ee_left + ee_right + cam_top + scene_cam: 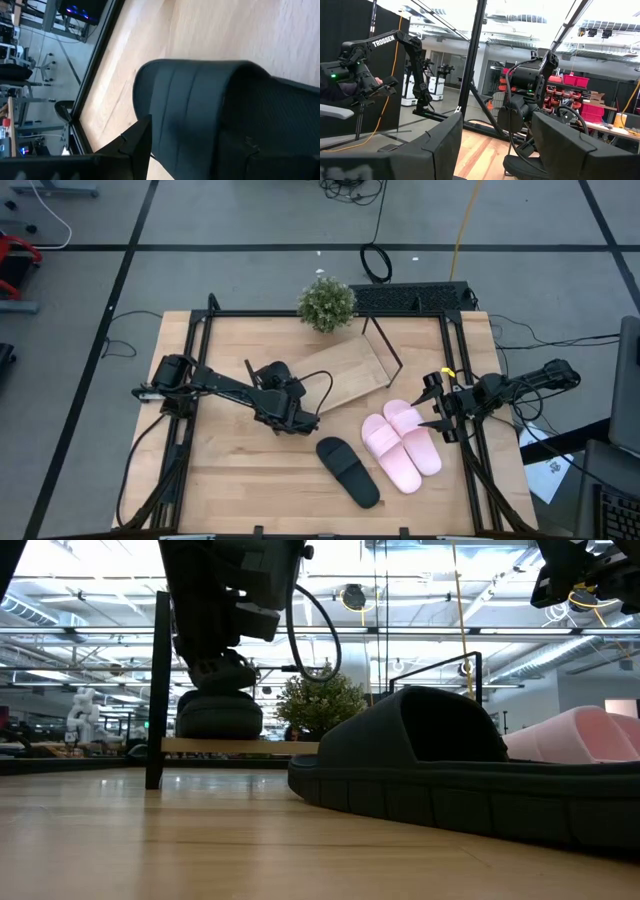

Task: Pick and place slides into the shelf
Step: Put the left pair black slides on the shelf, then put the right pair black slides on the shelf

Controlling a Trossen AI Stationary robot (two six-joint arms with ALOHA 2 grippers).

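One black slide [348,471] lies flat on its sole on the table and fills the front of the low view [450,770]. The pink pair [402,445] lies side by side just to its right. The second black slide [220,718] is under my left gripper [290,418], which is part open on it at the near-left corner of the shelf [345,370]. From above the gripper hides that slide. My right gripper [437,405] waits open at the table's right edge, beside the pink pair. My left gripper comes down from above on the black slide's wide strap [200,95]. One finger [132,145] lies on the strap's outer side, and the slide hides the other. The slide sits level below the gripper, its sole at the height of the shelf board's edge [240,747]. Whether it rests there I cannot tell.
A small potted plant [326,303] stands at the table's far edge, behind the shelf. The shelf's black rod frame [385,350] rises at its right end. Black frame rails run along the table's left and right sides. Bare wood shows at the near left.
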